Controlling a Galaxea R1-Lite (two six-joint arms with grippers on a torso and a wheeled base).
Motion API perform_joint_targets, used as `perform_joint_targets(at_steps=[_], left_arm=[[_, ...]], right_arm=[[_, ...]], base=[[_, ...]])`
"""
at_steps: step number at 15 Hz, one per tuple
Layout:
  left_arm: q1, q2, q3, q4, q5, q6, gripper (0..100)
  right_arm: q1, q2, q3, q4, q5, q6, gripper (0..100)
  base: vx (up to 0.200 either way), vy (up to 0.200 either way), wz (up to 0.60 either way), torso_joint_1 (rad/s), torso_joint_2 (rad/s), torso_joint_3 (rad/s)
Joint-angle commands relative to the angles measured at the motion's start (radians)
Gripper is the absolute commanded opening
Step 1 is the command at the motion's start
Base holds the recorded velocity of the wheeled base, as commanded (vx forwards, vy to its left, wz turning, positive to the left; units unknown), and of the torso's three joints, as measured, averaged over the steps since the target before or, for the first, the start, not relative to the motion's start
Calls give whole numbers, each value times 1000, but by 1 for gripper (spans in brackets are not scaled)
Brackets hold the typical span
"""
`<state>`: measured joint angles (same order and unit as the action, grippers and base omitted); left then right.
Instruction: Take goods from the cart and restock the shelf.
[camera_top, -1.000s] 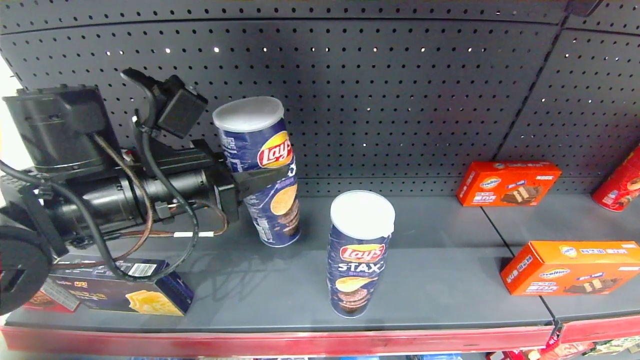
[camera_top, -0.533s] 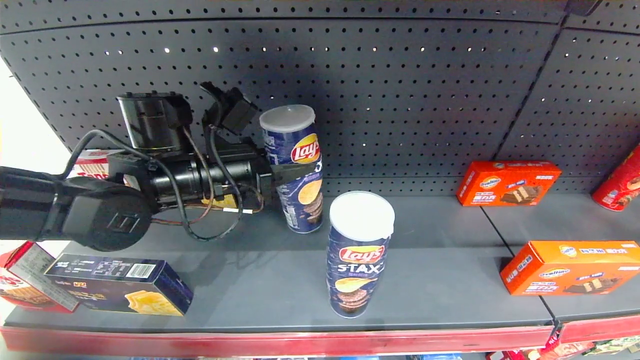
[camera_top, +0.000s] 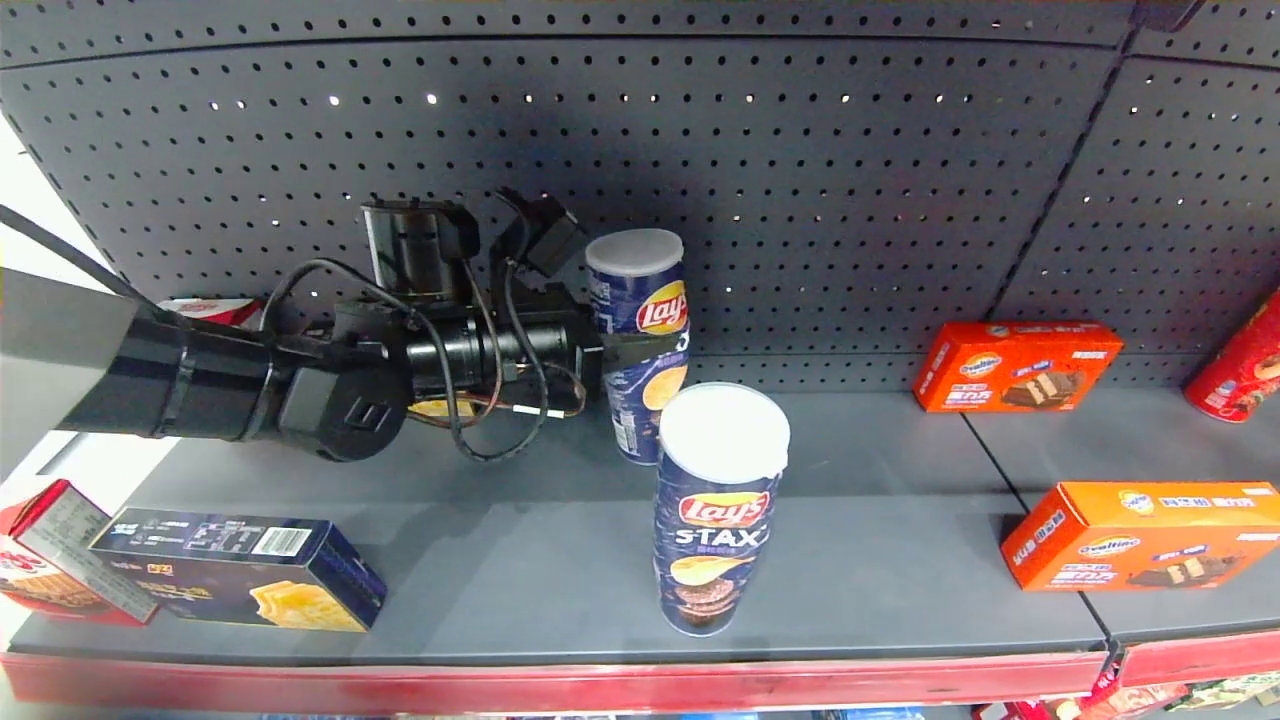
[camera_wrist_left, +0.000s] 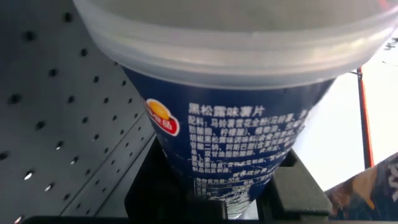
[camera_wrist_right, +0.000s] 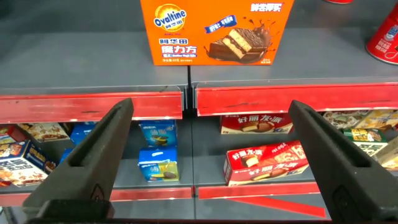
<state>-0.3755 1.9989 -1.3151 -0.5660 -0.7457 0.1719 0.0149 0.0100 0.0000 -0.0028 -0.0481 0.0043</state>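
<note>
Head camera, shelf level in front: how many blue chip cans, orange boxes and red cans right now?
Blue chip cans: 2 (front can; held can in left gripper)
Orange boxes: 2 (back box; front box)
Red cans: 1 (red can, at the right edge)
Total: 5

Centre frame, the front can stands on the shelf. Just behind it, a bit to the upper left, the held can sits in the left gripper, close to the pegboard. On the right side, the back box lies behind the front box. The flat box lies lower left.
</note>
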Motion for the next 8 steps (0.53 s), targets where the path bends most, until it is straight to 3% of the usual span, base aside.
perform_joint_targets(at_steps=[1,8], left_arm=[[-9,37,-26,1,0,0,0],[-9,81,-64,1,2,11,0]], right_arm=[[0,4,0,0,1,0,100],[0,4,0,0,1,0,100]], base=[[0,0,0,0,0,0],[0,0,0,0,0,0]])
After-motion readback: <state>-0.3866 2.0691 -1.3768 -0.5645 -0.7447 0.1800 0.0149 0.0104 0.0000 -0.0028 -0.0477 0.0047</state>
